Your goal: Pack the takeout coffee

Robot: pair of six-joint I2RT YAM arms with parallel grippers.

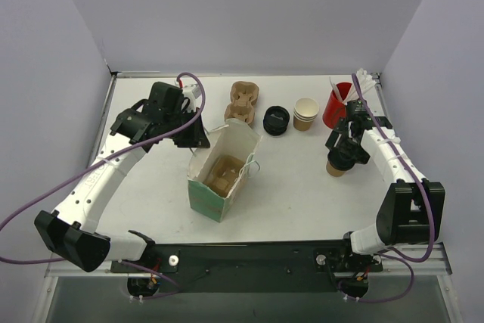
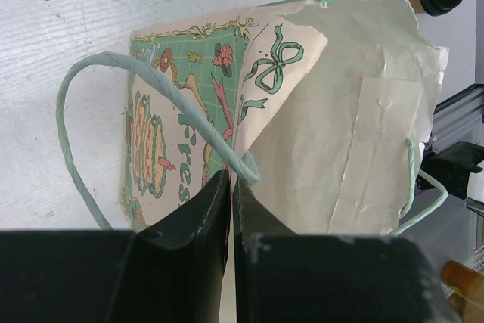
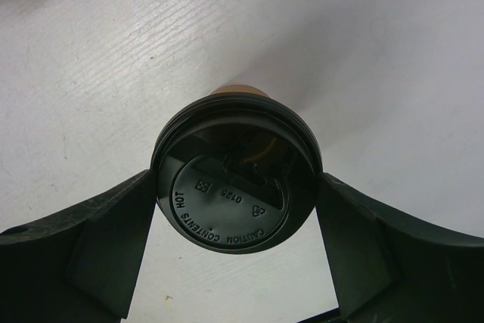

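The takeout coffee (image 1: 335, 169), a brown paper cup with a black lid (image 3: 227, 209), is at the right of the table. My right gripper (image 1: 342, 153) is over it. In the right wrist view the gripper (image 3: 236, 187) has both fingers pressed against the sides of the lid. I cannot tell whether the cup is lifted. A green-printed paper bag (image 1: 221, 187) stands open mid-table with a brown cup carrier (image 1: 224, 175) inside. My left gripper (image 1: 198, 138) is shut on the bag's far-left rim, beside its pale green handle (image 2: 151, 88), as the left wrist view shows (image 2: 231, 181).
Behind the bag lie a second cup carrier (image 1: 244, 100), a stack of black lids (image 1: 276, 120), a stack of lidless tan cups (image 1: 305, 113) and a red cup with white sticks (image 1: 336, 105). White walls close off the back and both sides.
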